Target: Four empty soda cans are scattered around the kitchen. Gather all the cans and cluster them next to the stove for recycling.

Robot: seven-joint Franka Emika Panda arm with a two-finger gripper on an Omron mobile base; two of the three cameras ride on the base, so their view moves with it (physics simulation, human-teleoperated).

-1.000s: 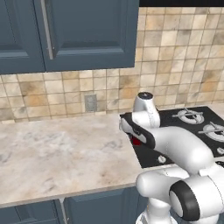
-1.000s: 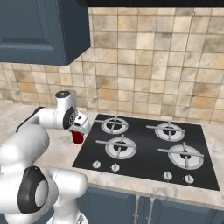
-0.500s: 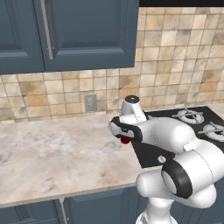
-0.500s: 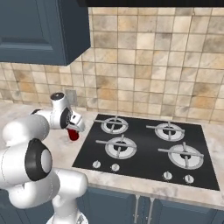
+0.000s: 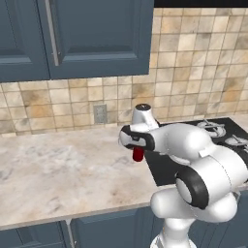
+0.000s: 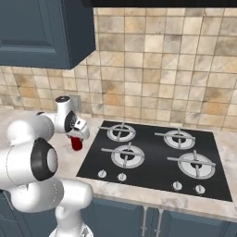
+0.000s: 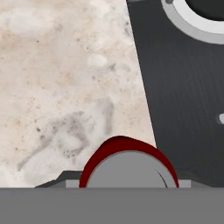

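**Red Can Held at the Stove's Edge**

While the end effector (image 6: 77,141) pinches a red can (image 6: 77,144) above the counter (image 5: 58,169), the right base view lays out the whole stove (image 6: 152,157), four burners and front knobs. The left base view instead shows the open marble stretch left of the can (image 5: 138,154). From the hand view, the can's silvery top (image 7: 127,168) hangs over marble just beside the stove's (image 7: 183,96) left edge.

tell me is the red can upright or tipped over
Upright: the red can hangs vertically in the tool, above the counter.
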